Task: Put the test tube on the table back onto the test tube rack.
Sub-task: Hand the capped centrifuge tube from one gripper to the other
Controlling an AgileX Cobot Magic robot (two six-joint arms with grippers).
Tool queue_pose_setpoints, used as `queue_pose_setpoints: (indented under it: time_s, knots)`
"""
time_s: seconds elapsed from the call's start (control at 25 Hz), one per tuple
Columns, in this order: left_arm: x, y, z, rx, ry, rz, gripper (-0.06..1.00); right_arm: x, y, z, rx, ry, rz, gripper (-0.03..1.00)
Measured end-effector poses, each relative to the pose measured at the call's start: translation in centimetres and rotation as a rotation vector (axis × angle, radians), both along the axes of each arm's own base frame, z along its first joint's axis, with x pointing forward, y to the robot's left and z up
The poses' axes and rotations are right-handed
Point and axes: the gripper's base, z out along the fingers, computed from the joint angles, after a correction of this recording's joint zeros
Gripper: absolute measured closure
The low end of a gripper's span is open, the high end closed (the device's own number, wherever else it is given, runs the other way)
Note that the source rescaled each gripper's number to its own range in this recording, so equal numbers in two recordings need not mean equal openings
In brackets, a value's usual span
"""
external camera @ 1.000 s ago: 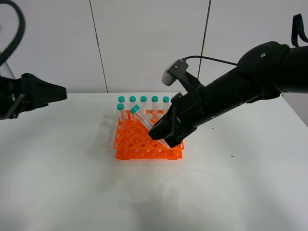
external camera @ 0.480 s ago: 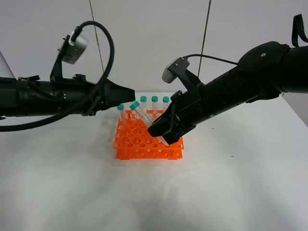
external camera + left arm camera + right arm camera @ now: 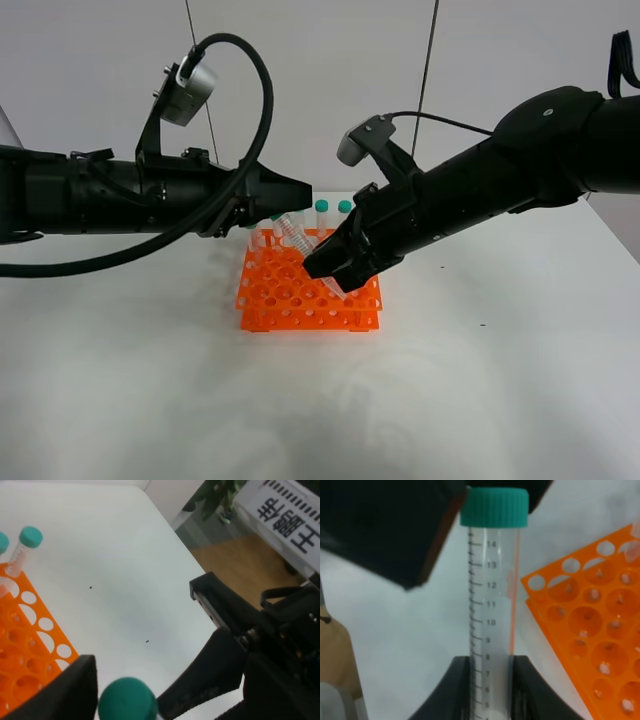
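White table (image 3: 150,400), rack (image 3: 300,302) with upright tubes (image 3: 322,212) — right hand (image 3: 335,280) clamps a tilted tube (image 3: 492,595); left hand (image 3: 296,194) unclear.

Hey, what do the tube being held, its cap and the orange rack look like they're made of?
The test tube looks like clear glossy plastic, though glass can't be ruled out: you see through it, and it has printed graduations. Its cap seems to be opaque teal plastic. The test tube rack looks like moulded orange plastic, evenly coloured and slightly shiny.
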Motion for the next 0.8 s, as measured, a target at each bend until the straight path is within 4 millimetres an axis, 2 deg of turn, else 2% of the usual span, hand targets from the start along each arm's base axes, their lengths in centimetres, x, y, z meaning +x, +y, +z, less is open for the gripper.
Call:
queue_pose_setpoints:
  time_s: [0.64, 0.8]
  knots:
    - [0.00, 0.00, 0.00, 0.000, 0.001, 0.000, -0.05, 0.04, 0.20, 0.25, 0.042, 0.022, -0.026, 0.93]
    - [0.00, 0.00, 0.00, 0.000, 0.001, 0.000, 0.07, 0.05, 0.22, 0.27, 0.047, 0.024, -0.028, 0.93]
